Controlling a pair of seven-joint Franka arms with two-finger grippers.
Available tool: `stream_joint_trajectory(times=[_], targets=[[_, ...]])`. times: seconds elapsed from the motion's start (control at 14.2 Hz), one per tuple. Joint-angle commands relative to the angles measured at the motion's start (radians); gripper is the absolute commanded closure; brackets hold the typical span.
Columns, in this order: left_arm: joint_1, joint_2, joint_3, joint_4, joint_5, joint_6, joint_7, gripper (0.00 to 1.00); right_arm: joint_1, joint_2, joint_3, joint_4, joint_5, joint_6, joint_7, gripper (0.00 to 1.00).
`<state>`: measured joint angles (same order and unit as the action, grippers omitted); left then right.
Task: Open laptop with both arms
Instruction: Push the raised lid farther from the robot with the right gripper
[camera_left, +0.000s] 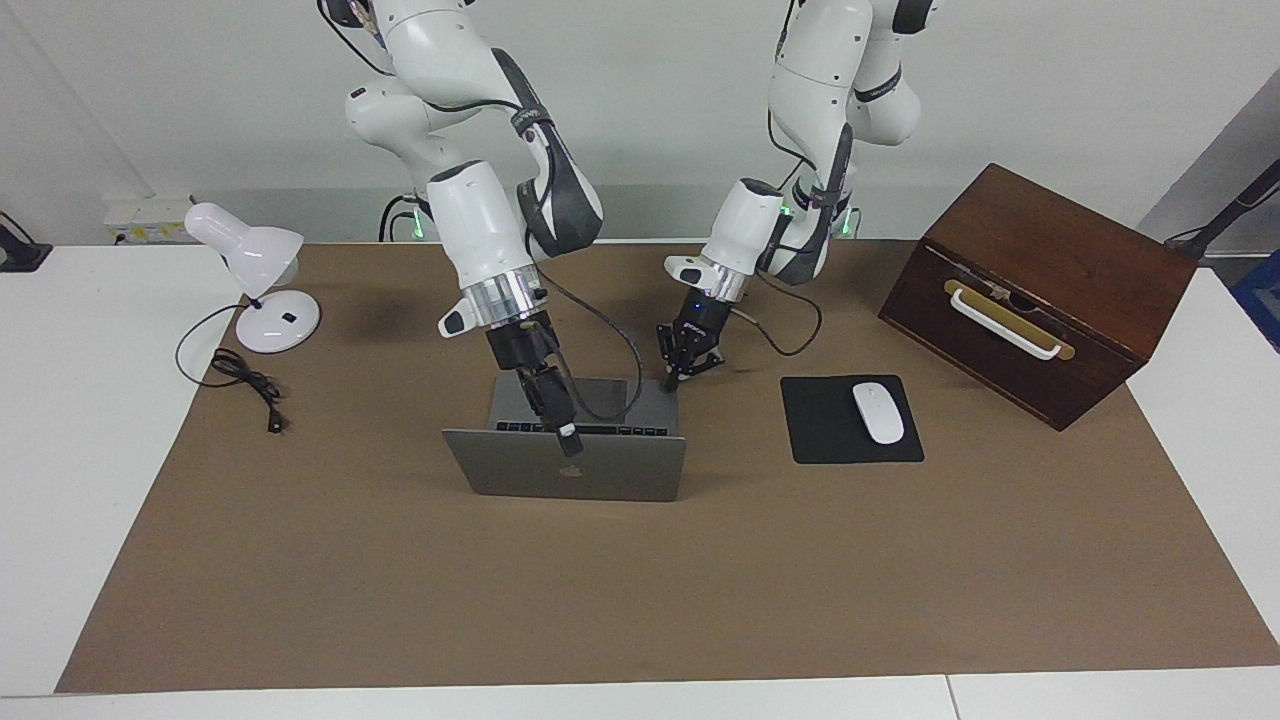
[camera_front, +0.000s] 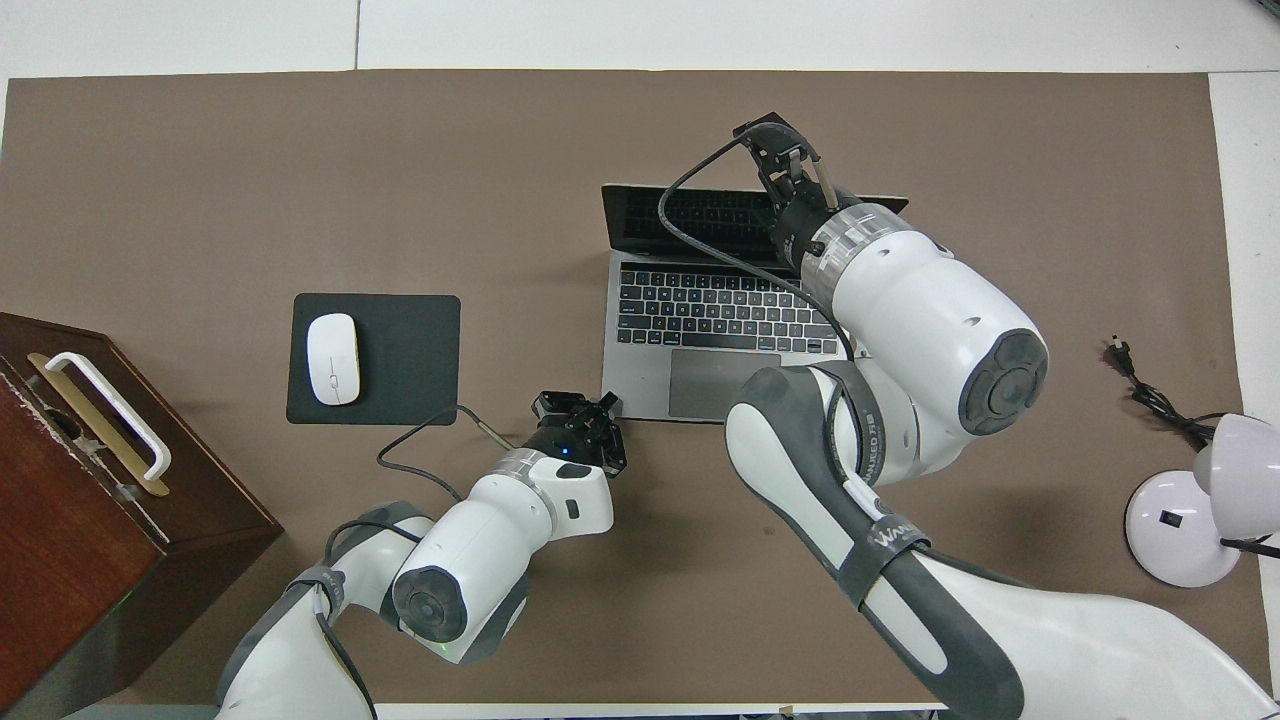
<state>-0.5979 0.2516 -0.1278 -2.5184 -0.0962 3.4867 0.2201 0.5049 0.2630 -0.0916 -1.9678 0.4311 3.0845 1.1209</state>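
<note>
The silver-grey laptop (camera_left: 620, 478) stands partly open in the middle of the brown mat, with its lid up and its logo side turned away from the robots. Its keyboard deck (camera_front: 640, 385) and dark screen show in the overhead view. My right gripper (camera_left: 566, 432) is at the middle of the lid's top edge, with one finger (camera_left: 569, 440) on the lid's outer face; it also shows in the overhead view (camera_front: 787, 165). My left gripper (camera_left: 684, 368) is low at the deck's corner nearest the robots, toward the left arm's end, with its fingers spread (camera_front: 583, 410).
A black mouse pad (camera_left: 835, 440) with a white mouse (camera_left: 878, 412) lies beside the laptop toward the left arm's end. A dark wooden box (camera_left: 1040, 290) with a white handle stands past it. A white desk lamp (camera_left: 262, 280) and its cable (camera_left: 250, 385) are at the right arm's end.
</note>
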Motion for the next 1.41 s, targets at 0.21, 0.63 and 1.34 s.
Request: stream_joint_trajectory(times=[0.21, 0.63, 1.34], targets=[[-0.017, 0.051, 0.023, 0.016, -0.007, 0.017, 0.024, 1.0, -0.002, 0.013, 0.012, 0.046, 0.034, -0.021, -0.02, 0.0], [-0.017, 0.052, 0.023, 0.016, -0.007, 0.017, 0.03, 1.0, -0.011, -0.021, 0.003, 0.168, 0.032, -0.214, 0.059, 0.0], [-0.006, 0.011, 0.02, 0.023, -0.079, 0.012, 0.004, 1.0, -0.224, -0.093, -0.007, 0.287, -0.147, -0.841, -0.56, 0.0]])
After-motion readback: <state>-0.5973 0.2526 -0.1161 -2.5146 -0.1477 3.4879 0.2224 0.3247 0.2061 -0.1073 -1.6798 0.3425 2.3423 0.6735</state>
